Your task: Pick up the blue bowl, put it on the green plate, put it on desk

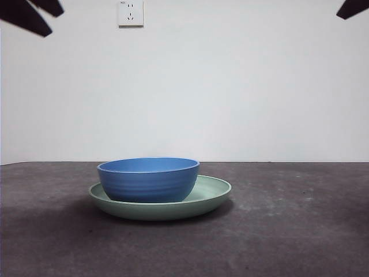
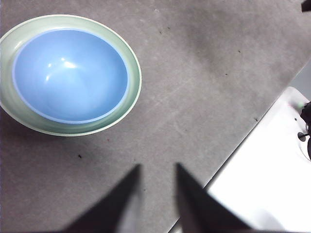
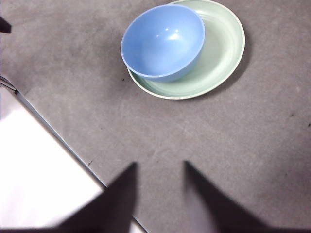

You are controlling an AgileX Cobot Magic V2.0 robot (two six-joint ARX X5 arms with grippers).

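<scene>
The blue bowl (image 1: 149,179) sits upright inside the green plate (image 1: 216,191), toward the plate's left side, and the plate rests on the dark desk (image 1: 288,231). From above, the blue bowl (image 2: 70,75) covers most of the green plate (image 2: 133,92); the right wrist view shows the blue bowl (image 3: 163,41) on the green plate (image 3: 221,48) too. My left gripper (image 2: 158,170) hangs open high above the desk, away from the bowl, with nothing between its jaws. The right gripper (image 3: 160,167) is also open and empty, well clear of the plate.
A white wall with a socket (image 1: 130,12) stands behind the desk. The desk's edge and a white surface (image 2: 272,174) lie beside the left gripper; a white surface (image 3: 34,165) also borders the desk near the right gripper. Black arm tips (image 1: 29,14) show at the top corners.
</scene>
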